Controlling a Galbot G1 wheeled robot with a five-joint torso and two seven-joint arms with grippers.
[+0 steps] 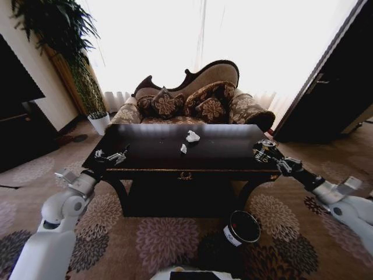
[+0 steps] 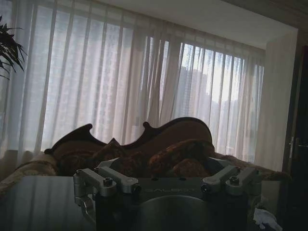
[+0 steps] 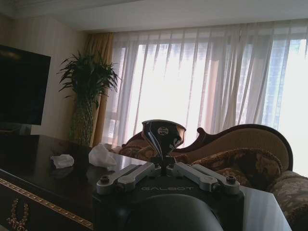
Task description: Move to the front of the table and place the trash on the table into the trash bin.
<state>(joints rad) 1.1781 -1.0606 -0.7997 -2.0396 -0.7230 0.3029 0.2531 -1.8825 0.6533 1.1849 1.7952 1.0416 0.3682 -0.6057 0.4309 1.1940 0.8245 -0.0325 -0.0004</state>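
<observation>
Right wrist view: crushed can [image 3: 164,136] pinched betw jaws.

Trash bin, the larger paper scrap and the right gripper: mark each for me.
trash bin [image 1: 243,227]: head view, its rim.
larger paper scrap [image 1: 192,137]: head view, its middle.
right gripper [image 1: 266,149]: head view, between fingertips, on the crushed dark object.

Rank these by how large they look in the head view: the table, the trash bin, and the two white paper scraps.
1. The table.
2. The trash bin.
3. The farther paper scrap.
4. The nearer paper scrap.
The farther scrap looks bigger despite its distance.
</observation>
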